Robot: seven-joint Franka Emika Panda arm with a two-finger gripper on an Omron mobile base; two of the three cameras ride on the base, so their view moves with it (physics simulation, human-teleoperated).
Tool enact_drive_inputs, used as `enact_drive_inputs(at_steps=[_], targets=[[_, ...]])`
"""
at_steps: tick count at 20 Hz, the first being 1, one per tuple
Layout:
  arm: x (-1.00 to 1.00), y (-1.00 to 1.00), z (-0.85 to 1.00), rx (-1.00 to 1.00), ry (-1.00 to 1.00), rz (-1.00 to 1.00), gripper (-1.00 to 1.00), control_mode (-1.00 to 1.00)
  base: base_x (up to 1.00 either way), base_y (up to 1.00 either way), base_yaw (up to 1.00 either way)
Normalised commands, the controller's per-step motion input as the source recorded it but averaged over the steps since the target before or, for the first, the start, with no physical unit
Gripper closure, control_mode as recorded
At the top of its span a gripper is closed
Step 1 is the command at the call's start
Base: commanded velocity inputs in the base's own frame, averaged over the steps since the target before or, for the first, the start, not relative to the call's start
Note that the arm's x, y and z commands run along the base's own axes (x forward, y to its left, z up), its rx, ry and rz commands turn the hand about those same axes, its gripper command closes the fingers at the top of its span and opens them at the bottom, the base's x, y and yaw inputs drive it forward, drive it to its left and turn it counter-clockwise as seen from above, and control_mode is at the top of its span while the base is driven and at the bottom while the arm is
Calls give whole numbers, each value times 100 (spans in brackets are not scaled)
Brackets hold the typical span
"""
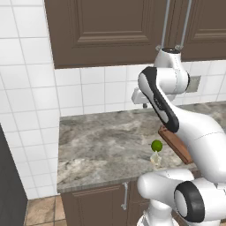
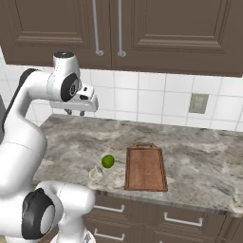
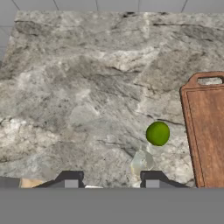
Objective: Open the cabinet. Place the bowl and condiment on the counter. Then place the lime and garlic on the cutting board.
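The dark brown cabinet hangs over the counter with both doors shut and its long bar handles side by side. My gripper hovers open and empty well above the counter's left part, below the cabinet. The lime and the pale garlic lie close together near the counter's front edge, just left of the cutting board. In the left base view the lime and garlic sit beside my arm. The bowl and condiment are hidden.
A grey wall outlet sits in the white tiled backsplash on the right. Low brown drawers with short handles run under the counter. The counter ends at the left, with tiled floor below.
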Motion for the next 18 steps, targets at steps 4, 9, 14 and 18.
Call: enact_drive_inputs(at_steps=[4,9,14,18], targets=[[3,-5,1,1,0,0,-100,-100,0,0,0],[0,0,21,-4,-22,0,-100,-100,0,0,0],[1,-7,54,-3,-36,-4,-100,-100,0,0,0],[4,-29,75,0,-32,-9,-100,-100,0,0,0]])
